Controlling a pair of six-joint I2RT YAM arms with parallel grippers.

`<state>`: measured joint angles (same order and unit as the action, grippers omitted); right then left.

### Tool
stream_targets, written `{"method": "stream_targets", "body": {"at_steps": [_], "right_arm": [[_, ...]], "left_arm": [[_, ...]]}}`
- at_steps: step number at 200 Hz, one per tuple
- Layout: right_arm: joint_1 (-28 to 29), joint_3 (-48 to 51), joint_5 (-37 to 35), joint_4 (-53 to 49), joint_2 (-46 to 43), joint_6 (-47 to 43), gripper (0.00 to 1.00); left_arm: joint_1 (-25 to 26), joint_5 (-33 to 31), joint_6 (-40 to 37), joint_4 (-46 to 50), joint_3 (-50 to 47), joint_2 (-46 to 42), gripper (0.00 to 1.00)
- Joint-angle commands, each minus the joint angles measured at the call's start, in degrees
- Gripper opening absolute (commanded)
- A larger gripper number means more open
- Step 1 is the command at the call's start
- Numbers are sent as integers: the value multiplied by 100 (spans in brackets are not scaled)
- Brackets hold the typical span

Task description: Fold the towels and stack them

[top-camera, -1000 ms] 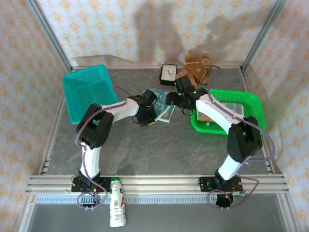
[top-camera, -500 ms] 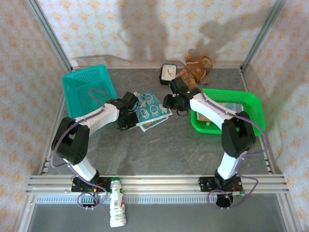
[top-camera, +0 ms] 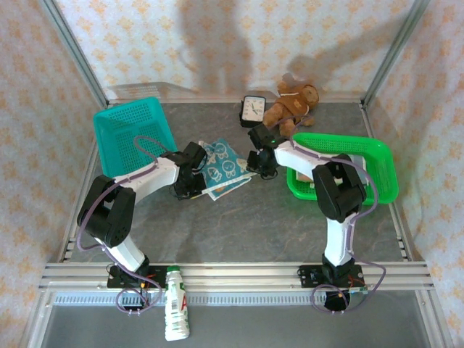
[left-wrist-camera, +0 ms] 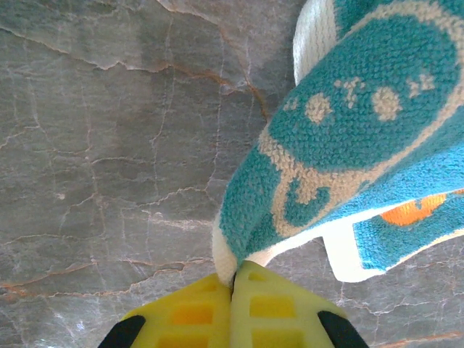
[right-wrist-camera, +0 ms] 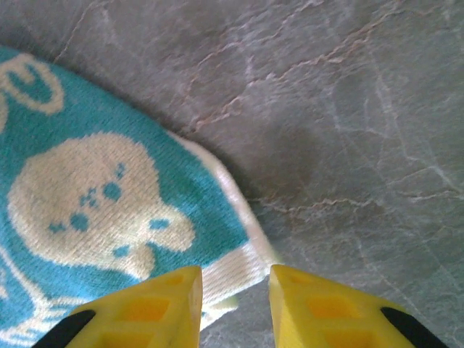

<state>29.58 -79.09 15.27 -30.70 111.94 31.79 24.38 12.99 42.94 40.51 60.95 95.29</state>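
The left hand (left-wrist-camera: 233, 281) is pinched shut on a corner of the teal bunny-print towel (left-wrist-camera: 348, 138), holding that edge raised off the grey stone counter (left-wrist-camera: 109, 145). The right hand (right-wrist-camera: 235, 290) has its fingers apart, straddling another cream-edged corner without gripping it. The towel lies mid-counter over an orange-printed towel (left-wrist-camera: 415, 212). A fold seems to be starting; next, the right hand must pinch its corner.

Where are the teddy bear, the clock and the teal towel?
teddy bear (top-camera: 292, 104), top view, on its brown body
clock (top-camera: 253, 109), top view, on its white face
teal towel (top-camera: 226, 161), top view, on its printed upper layer
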Motion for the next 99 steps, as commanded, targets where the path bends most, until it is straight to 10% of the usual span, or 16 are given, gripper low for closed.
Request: {"method": "stream_targets", "body": {"at_steps": [1, 99], "right_arm": [[-100, 52, -12, 123, 121, 222, 31], [-216, -46, 458, 273, 488, 185, 29]], "left_arm": [[4, -153, -112, 125, 12, -78, 0], [0, -102, -82, 85, 45, 0, 0]]}}
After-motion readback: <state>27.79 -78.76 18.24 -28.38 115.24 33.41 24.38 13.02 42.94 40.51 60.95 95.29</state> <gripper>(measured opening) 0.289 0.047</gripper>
